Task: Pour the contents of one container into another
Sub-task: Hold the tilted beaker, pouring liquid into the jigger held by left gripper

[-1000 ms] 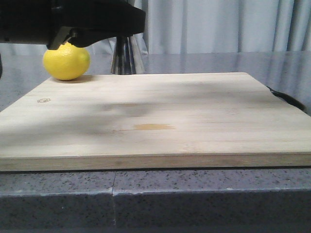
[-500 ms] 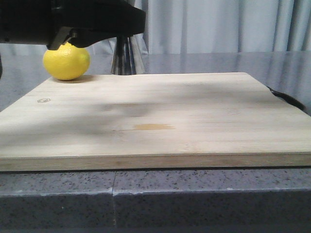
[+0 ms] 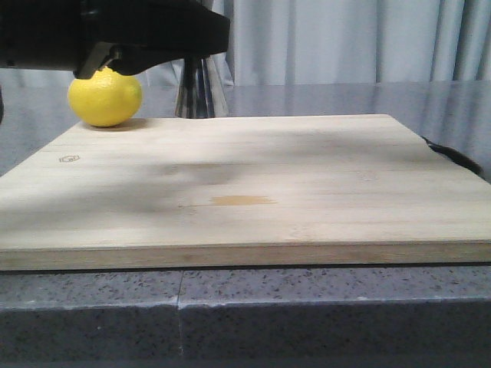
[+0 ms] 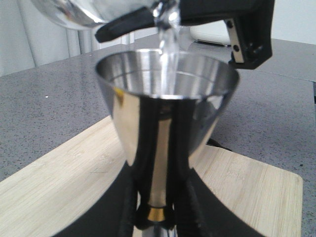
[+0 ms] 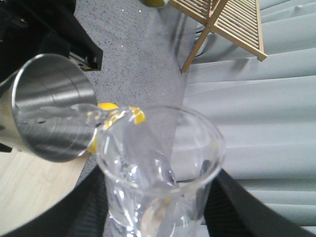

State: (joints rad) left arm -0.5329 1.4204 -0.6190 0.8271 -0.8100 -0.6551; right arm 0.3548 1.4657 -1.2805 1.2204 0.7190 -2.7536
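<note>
In the left wrist view my left gripper (image 4: 158, 210) is shut on the steel jigger (image 4: 165, 103) at its narrow waist, by the gold band. The jigger stands upright over the wooden board (image 4: 59, 182). The clear glass beaker (image 5: 158, 168) sits tilted in my right gripper (image 5: 160, 215), which is shut on it. Its lip hangs over the jigger's open cup (image 5: 49, 113). A thin stream of clear liquid (image 4: 168, 44) falls from the lip into the cup. The front view shows only the jigger's lower cone (image 3: 201, 88) under a black arm (image 3: 115, 31).
A yellow lemon (image 3: 105, 98) rests at the board's far left corner, close beside the jigger. The wooden cutting board (image 3: 245, 192) covers most of the grey stone counter (image 3: 307, 307). A slatted wooden rack (image 5: 227, 19) stands behind. A dark object (image 3: 453, 157) lies off the board's right edge.
</note>
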